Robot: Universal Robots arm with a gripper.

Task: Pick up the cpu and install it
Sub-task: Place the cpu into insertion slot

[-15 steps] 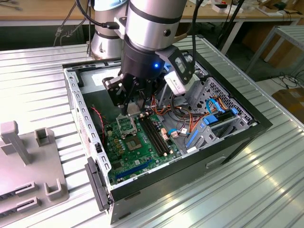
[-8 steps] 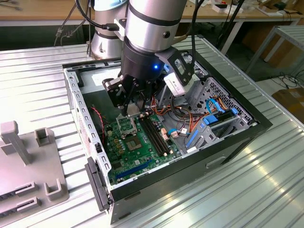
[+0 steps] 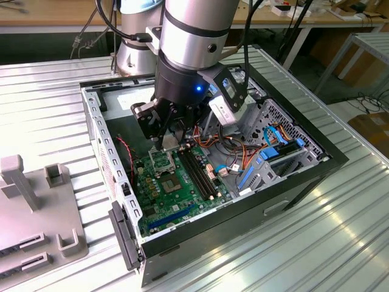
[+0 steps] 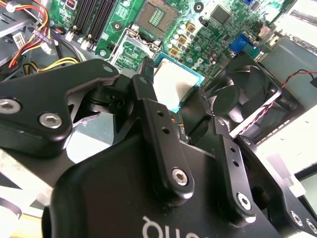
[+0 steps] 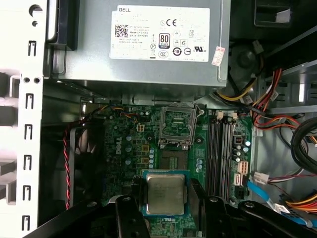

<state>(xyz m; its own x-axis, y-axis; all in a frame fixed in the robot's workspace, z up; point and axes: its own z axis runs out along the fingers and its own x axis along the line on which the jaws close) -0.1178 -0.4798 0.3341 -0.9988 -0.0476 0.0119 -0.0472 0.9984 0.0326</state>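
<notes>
The cpu (image 5: 166,194) is a small square chip with a silver-grey metal top and a teal rim. My gripper (image 5: 166,184) is shut on it, one black finger (image 5: 134,198) on each side. In the second wrist view the cpu (image 4: 174,82) sits between the same fingers (image 4: 144,89). It hangs above the green motherboard (image 5: 124,148), a little short of the open black-and-metal framed socket (image 5: 178,124). In the exterior view my gripper (image 3: 169,145) is low inside the open computer case, just above the socket (image 3: 163,161).
A grey power-supply box (image 5: 143,44) lies just beyond the socket. Memory slots (image 5: 220,148) and bundled coloured cables (image 5: 277,114) flank one side, a black fan (image 5: 86,158) with a red wire the other. A grey fixture (image 3: 36,207) stands at the exterior view's left.
</notes>
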